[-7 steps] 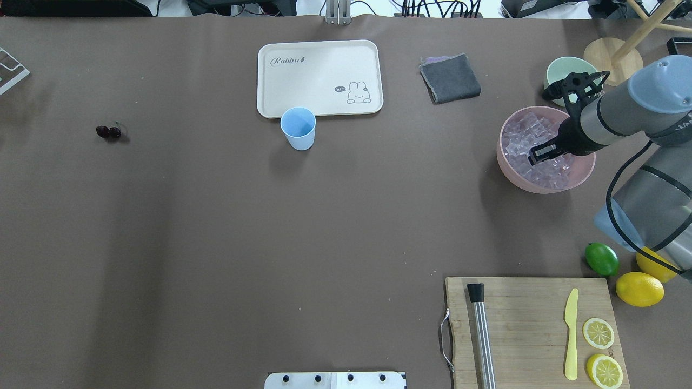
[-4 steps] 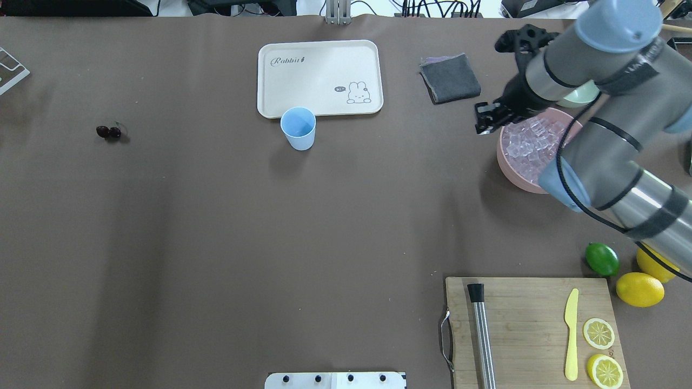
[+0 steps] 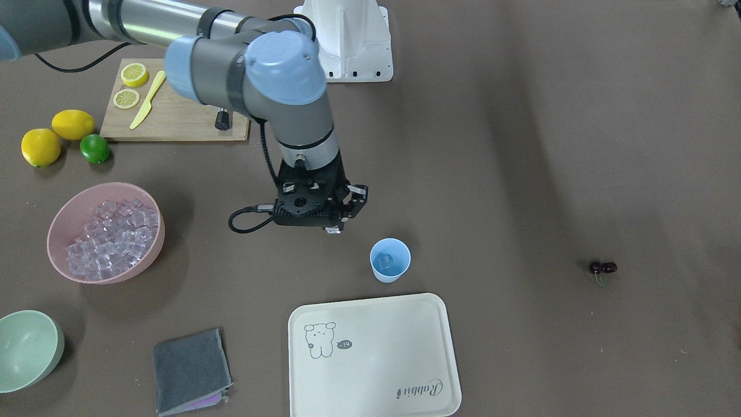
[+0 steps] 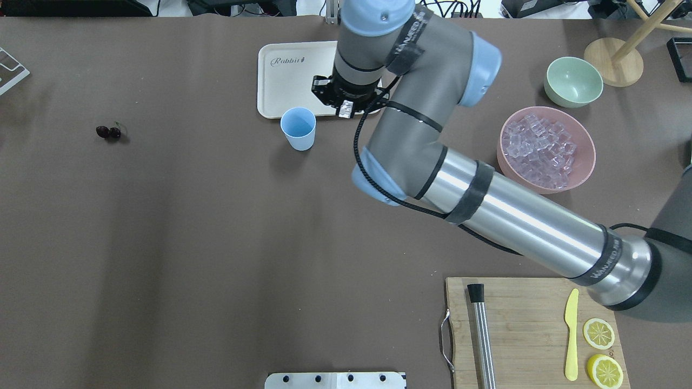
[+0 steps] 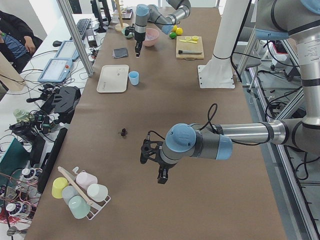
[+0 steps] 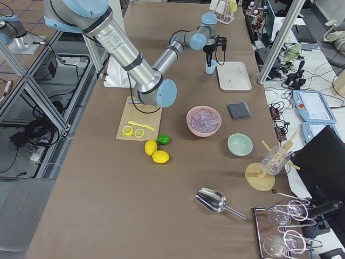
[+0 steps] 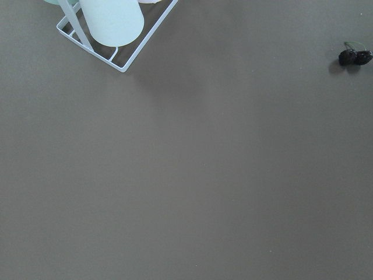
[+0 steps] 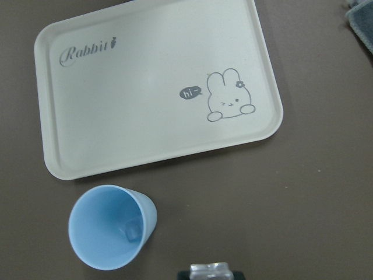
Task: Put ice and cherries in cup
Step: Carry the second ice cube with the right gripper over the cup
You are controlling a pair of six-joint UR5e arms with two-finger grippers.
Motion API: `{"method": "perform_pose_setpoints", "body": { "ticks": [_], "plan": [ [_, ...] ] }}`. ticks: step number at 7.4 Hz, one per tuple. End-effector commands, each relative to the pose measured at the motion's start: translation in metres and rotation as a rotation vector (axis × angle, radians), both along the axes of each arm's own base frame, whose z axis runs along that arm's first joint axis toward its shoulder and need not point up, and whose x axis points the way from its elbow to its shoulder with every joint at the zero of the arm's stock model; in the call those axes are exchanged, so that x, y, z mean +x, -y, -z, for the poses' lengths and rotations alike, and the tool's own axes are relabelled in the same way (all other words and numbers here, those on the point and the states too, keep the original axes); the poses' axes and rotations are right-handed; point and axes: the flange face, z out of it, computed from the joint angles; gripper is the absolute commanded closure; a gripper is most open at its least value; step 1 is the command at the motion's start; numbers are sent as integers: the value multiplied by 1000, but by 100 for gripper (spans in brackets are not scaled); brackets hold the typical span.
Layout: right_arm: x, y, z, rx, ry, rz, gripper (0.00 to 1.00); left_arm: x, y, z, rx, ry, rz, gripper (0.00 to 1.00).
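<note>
Cup: round light-blue plastic cup [image 3: 390, 260], one clear glassy ice cube [image 3: 382, 262] inside, beside cream tray [image 3: 376, 370].
Right fingers [image 3: 336, 226]: near cup, pinching second ice cube [image 4: 346, 111].
Left fingers [image 5: 161, 176]: empty; open or closed, cannot tell.
Cherries [image 4: 108, 131]: dark round pair, side by side.

Bench [image 4: 162, 243] is one long top under a matte brown sheet, with faint creases across it. Light is flat and from above, so shadows are soft-edged. Along one long edge sits a white side desk [image 5: 64, 30] packed with two tablets [image 6: 308, 105], a keyboard [image 5: 80, 27], black gear and loose cabling [image 5: 47, 107]. Silver aluminium posts [image 5: 75, 37] stand between desk and bench. Someone in a dark jacket [image 5: 15, 35] is at the desk's end. Off the opposite long edge there's more extrusion framing [image 6: 32, 91] over grey floor [image 6: 27, 216], with coiled cables [image 6: 32, 129] lying on it. Red-brown tiles [image 6: 13, 6] show past that corner.
</note>
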Motion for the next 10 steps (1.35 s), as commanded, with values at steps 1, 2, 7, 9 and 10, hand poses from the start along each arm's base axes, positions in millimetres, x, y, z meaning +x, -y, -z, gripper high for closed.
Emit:
{"method": "perform_pose_setpoints", "body": {
  "ticks": [1, 2, 7, 9, 10],
  "plan": [
    [-54, -13, 9, -31, 47, -138, 87, 0, 0, -1, -2, 0, 0, 2],
    [-65, -15, 11, -53, 49, -173, 87, 0, 0, -2, -3, -1, 0, 2],
    [-87, -20, 15, -43, 50, -242, 86, -1, 0, -1, -2, 0, 1, 2],
    [-91, -14, 8, -60, 43, -291, 85, 0, 0, -2, -3, -1, 2, 2],
    [-96, -13, 11, -73, 43, -304, 84, 0, 0, -2, -5, -1, 2, 2]
  ]
}}
